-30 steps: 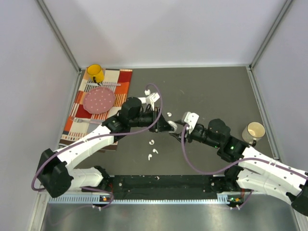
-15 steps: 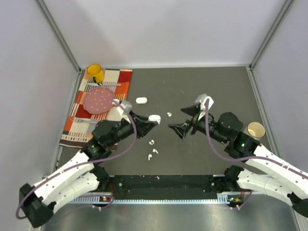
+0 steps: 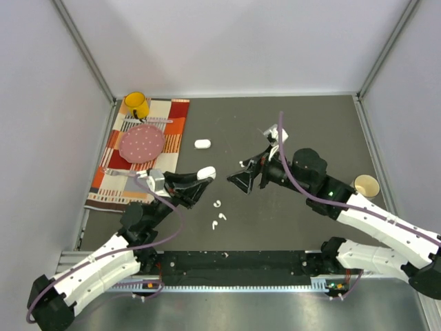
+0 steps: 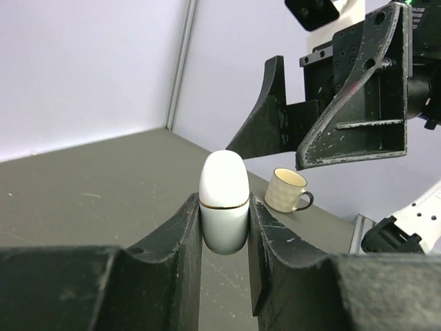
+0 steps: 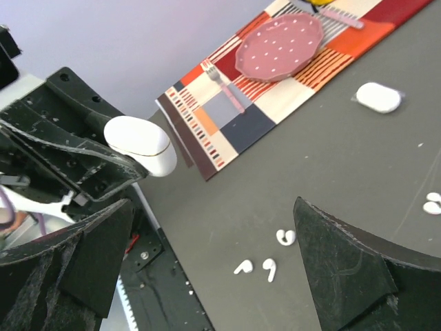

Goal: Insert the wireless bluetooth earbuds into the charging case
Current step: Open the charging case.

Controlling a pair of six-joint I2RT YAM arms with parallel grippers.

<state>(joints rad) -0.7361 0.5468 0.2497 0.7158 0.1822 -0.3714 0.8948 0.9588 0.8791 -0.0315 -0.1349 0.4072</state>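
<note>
My left gripper point(image 3: 200, 181) is shut on a closed white oval charging case point(image 3: 206, 172) and holds it upright above the table. The case is clamped between the fingers in the left wrist view point(image 4: 223, 200). My right gripper point(image 3: 249, 172) is open and empty, just right of the case and facing it. Three tiny white earbuds lie on the dark table below: one point(image 3: 217, 204), a second point(image 3: 222, 216) and a third point(image 3: 214, 225). The right wrist view shows them between its fingers point(image 5: 285, 237), point(image 5: 269, 269), point(image 5: 242, 267), and part of another at the right edge point(image 5: 433, 203).
A second white case point(image 3: 202, 144) lies on the table farther back. A striped placemat point(image 3: 176, 123) at the back left carries a pink plate point(image 3: 142, 143) and a yellow mug point(image 3: 136, 105). A beige mug point(image 3: 363, 187) stands at the right.
The left arm has drawn back toward the near left, still holding the case. The right gripper has moved left toward the case and stands open.
</note>
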